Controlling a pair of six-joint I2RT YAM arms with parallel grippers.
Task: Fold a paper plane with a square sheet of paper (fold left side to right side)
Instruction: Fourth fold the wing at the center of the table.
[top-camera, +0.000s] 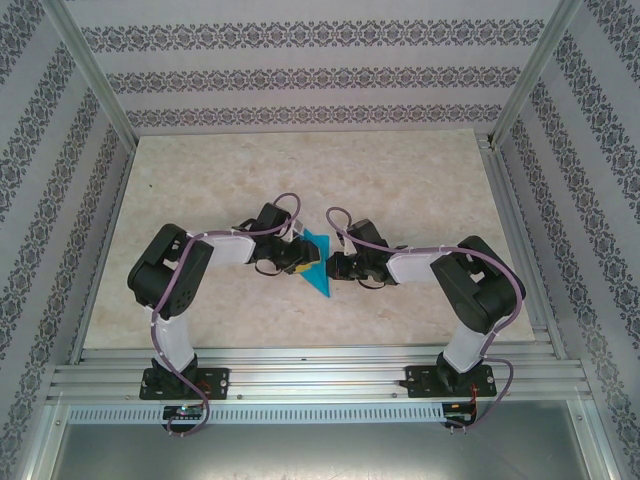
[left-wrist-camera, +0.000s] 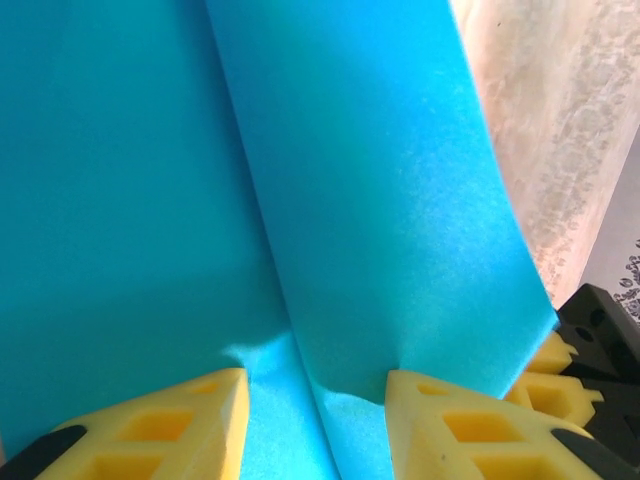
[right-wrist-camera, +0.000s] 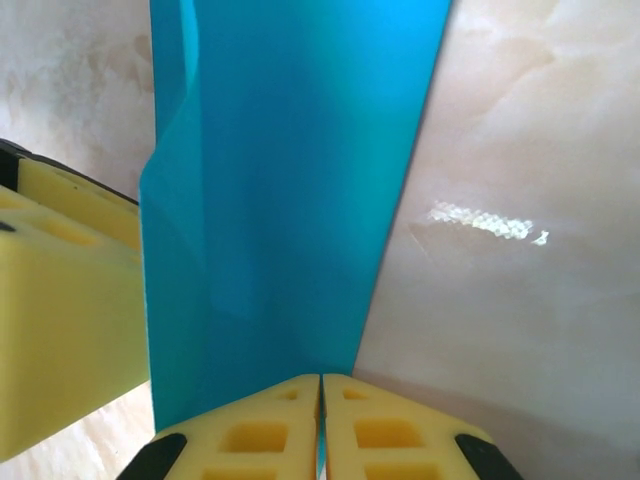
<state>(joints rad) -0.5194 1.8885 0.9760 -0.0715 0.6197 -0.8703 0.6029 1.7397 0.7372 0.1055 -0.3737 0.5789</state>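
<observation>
We see the blue paper (top-camera: 318, 268) in the middle of the table (top-camera: 400, 180), right between the two grippers. From above it has a slim triangular outline. Its long axis runs from far to near, leaning a little left at the far end. The sharp tip points toward the near edge of the table and slightly right, and the broader end faces away from the arm bases.

The left gripper (top-camera: 296, 258) meets the paper from the left. In its wrist camera we see its yellow fingers (left-wrist-camera: 205, 410) spread apart, with a raised crease in the paper running away between them and one flap lifted on the right.

The right gripper (top-camera: 336, 266) meets it from the right. In its wrist camera its fingers (right-wrist-camera: 270, 425) are pressed together, with a thin line of blue paper showing between them. From there the sheet stretches straight away, a fold visible along its left part. Part of the paper is lifted off the table.
</observation>
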